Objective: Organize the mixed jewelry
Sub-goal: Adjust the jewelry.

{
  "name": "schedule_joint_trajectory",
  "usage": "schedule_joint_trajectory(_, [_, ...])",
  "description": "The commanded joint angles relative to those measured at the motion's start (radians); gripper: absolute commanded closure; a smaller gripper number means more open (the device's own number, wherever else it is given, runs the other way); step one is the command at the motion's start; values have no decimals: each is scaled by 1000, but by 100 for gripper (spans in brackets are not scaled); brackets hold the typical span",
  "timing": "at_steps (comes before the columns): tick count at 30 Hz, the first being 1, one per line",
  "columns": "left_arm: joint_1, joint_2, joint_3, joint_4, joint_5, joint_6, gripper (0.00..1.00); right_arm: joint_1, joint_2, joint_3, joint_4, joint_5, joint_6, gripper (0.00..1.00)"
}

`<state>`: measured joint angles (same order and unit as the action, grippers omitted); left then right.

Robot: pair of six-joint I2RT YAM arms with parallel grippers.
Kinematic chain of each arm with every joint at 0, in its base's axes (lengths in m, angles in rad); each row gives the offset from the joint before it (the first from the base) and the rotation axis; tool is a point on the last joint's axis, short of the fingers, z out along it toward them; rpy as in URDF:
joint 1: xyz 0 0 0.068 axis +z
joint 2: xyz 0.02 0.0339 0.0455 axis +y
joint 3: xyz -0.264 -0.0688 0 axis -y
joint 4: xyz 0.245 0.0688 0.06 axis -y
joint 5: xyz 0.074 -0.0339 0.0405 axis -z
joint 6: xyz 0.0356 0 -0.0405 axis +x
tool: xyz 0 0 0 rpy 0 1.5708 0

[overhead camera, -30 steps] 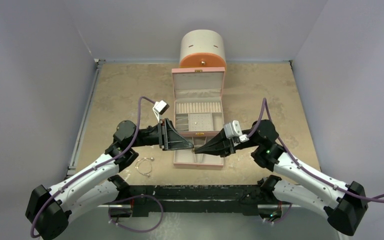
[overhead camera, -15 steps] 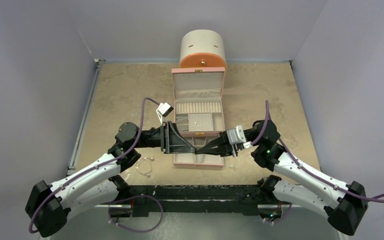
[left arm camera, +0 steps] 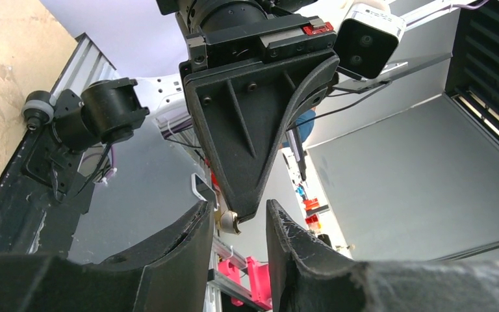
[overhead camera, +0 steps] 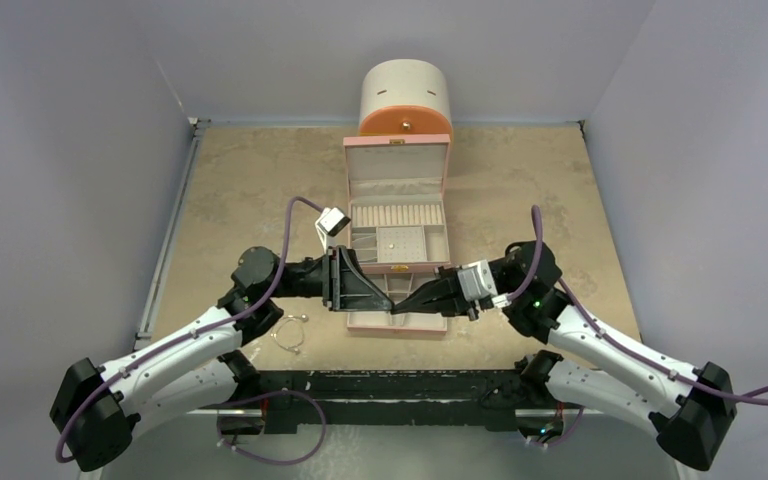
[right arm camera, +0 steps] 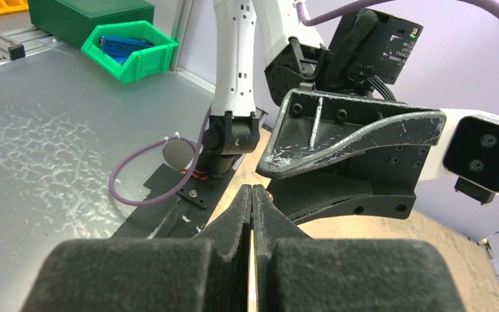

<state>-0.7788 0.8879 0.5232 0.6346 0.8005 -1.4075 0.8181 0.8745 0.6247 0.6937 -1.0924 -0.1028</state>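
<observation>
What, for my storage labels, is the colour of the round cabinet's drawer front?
Orange drawer front, clearest in the top external view.

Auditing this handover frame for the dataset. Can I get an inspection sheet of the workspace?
Surface: tan table, carrying the open pink jewelry box with the round cabinet behind it.
Job's things: wire bangle lies on the table beside the left arm; small metal piece sits at the tip of the right gripper.
Clutter: nothing seen.
Grippers: left gripper open, fingers either side of the right one's tip; right gripper shut on the piece.
Cables: purple cables arch over both arms, no snag seen.
Surroundings: plain grey walls; green bin on a bench beyond.
</observation>
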Motion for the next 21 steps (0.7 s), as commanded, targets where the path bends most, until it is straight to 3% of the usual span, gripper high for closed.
schedule_joint_trajectory(1, [-7, -3, 19, 65, 12, -11, 67, 7, -38, 12, 17, -3, -28, 100])
schedule_joint_trajectory(21, [-25, 1, 23, 71, 12, -2, 71, 9, -64, -8, -60, 33, -60, 100])
